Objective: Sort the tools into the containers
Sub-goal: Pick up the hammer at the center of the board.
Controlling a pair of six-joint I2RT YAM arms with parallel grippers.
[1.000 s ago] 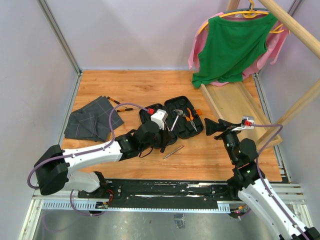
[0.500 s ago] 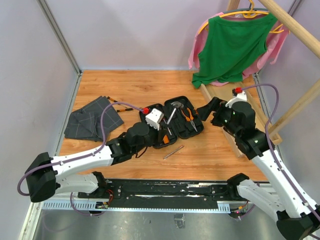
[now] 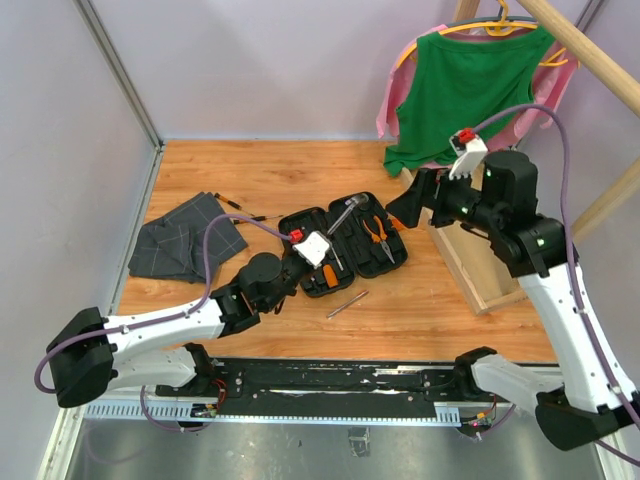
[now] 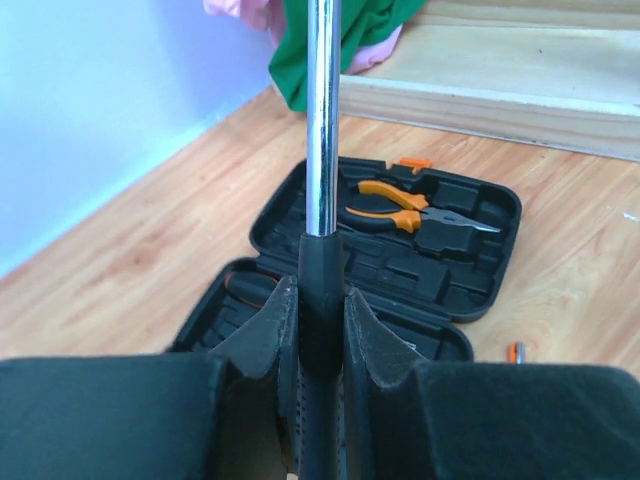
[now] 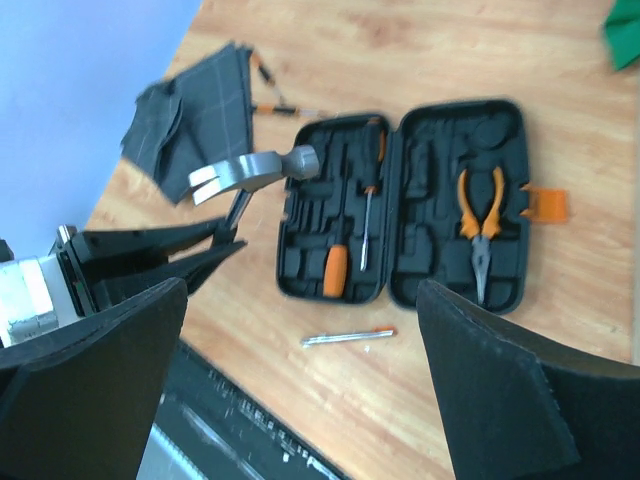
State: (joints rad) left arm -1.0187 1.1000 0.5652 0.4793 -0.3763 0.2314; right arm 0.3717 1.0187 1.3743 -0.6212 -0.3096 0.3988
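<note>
My left gripper [image 3: 328, 256] is shut on the black handle of the claw hammer [image 3: 348, 209] and holds it tilted above the open black tool case [image 3: 392, 258]. In the left wrist view the fingers [image 4: 268, 330] clamp the hammer handle [image 4: 321, 285], with the case [image 4: 450, 285] and the orange-handled pliers [image 4: 385, 192] beyond. The right wrist view shows the hammer head [image 5: 250, 171], the pliers [image 5: 480, 205] and two screwdrivers [image 5: 367, 190] in the case [image 5: 430, 270]. A loose screwdriver [image 3: 347, 304] lies in front of it. My right gripper [image 3: 408, 208] is open and empty, raised to the case's right.
A dark grey folded cloth [image 3: 186, 237] lies at the left with two thin screwdrivers [image 3: 262, 217] beside it. A long wooden tray [image 3: 480, 255] stands at the right. A green garment [image 3: 460, 90] hangs over its far end. Walls close the left and back.
My left gripper has drawn back to the left and lifted the hammer off the case. My right arm has risen and swung back, towards the wooden tray.
</note>
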